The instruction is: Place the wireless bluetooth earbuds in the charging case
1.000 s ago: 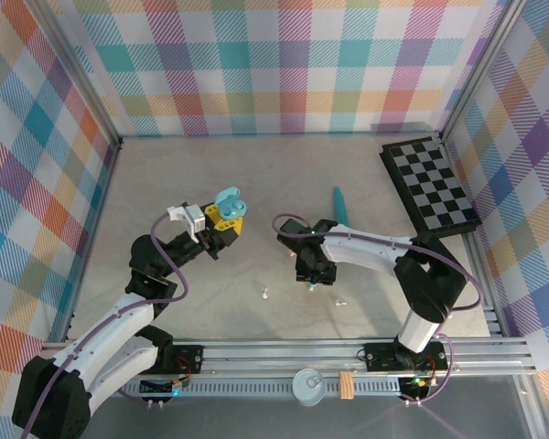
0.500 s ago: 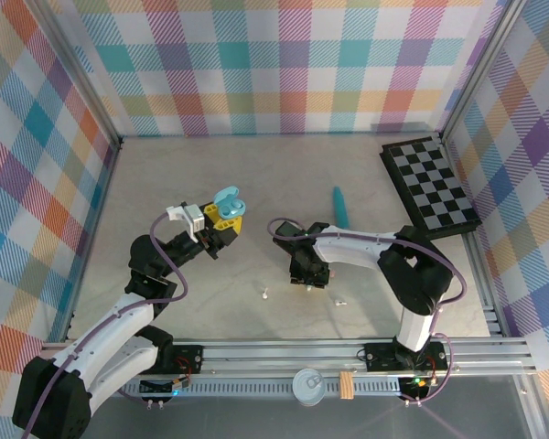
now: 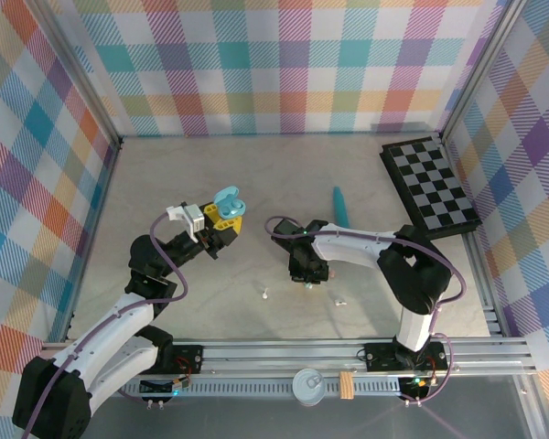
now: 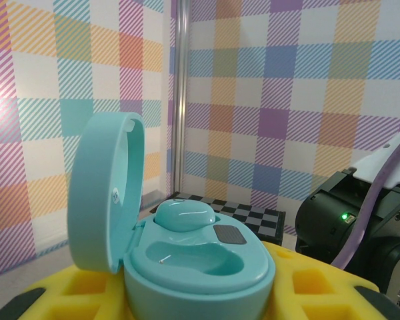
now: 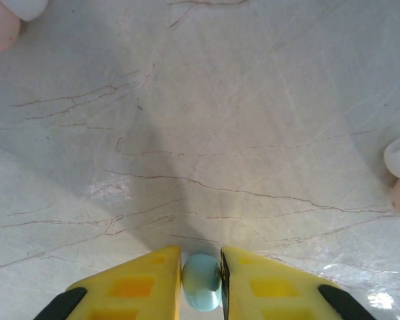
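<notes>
My right gripper [image 5: 201,261] is part open around a light blue earbud [image 5: 201,285] down at the marble table [image 5: 253,120], with one finger on each side of its bulb. I judge the earbud featherlight, hard and slick, so it may squirt out; a gentle pinch across the bulb suits it. My left gripper [image 3: 221,218] holds the open teal charging case [image 4: 200,267] raised, well apart to the left. A pale loose earbud [image 3: 266,294] lies near the path between them. The teal stick [image 3: 339,205] lies clear of it.

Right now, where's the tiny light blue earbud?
Right wrist view, bottom centre: the light blue earbud lies between the right gripper's yellow fingers, on the marble tabletop.
</notes>
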You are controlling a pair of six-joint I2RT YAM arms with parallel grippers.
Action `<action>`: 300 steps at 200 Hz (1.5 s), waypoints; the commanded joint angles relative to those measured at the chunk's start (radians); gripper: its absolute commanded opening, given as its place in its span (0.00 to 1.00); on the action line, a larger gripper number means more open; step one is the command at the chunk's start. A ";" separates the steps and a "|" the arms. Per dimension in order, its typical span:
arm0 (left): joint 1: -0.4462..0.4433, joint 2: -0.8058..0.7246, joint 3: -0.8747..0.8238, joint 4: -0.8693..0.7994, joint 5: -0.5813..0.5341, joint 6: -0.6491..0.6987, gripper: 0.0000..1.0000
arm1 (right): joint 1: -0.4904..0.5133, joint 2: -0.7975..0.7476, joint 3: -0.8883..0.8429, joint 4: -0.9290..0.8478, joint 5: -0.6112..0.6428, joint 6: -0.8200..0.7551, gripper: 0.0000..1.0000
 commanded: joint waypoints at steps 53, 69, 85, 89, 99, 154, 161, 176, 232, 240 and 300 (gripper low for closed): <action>0.014 -0.010 -0.005 0.070 0.005 -0.004 0.27 | 0.030 0.020 0.089 -0.171 0.133 -0.062 0.31; 0.015 -0.010 -0.006 0.065 -0.008 0.001 0.27 | 0.055 0.043 0.131 -0.234 0.193 -0.071 0.33; 0.019 -0.012 -0.007 0.061 -0.020 0.008 0.26 | 0.071 0.064 0.160 -0.273 0.221 -0.072 0.34; 0.020 -0.012 -0.008 0.061 -0.023 0.009 0.26 | 0.073 0.070 0.166 -0.279 0.225 -0.070 0.35; 0.027 -0.016 -0.008 0.059 -0.033 0.009 0.26 | 0.080 0.081 0.176 -0.294 0.235 -0.061 0.35; 0.095 -0.041 0.007 0.003 -0.083 0.026 0.26 | 0.110 0.150 0.224 -0.330 0.253 -0.047 0.35; 0.100 -0.039 0.008 0.003 -0.084 0.023 0.26 | 0.113 0.160 0.231 -0.332 0.252 -0.048 0.35; 0.106 -0.036 0.009 0.010 -0.080 0.019 0.26 | 0.118 0.173 0.242 -0.336 0.253 -0.049 0.34; 0.111 -0.029 0.006 0.021 -0.071 0.009 0.26 | 0.123 0.194 0.257 -0.341 0.235 -0.048 0.34; 0.111 -0.030 0.006 0.023 -0.069 0.006 0.26 | 0.124 0.192 0.255 -0.349 0.234 -0.042 0.34; 0.111 -0.023 0.002 0.043 -0.062 -0.004 0.26 | 0.128 0.198 0.215 -0.343 0.211 -0.014 0.32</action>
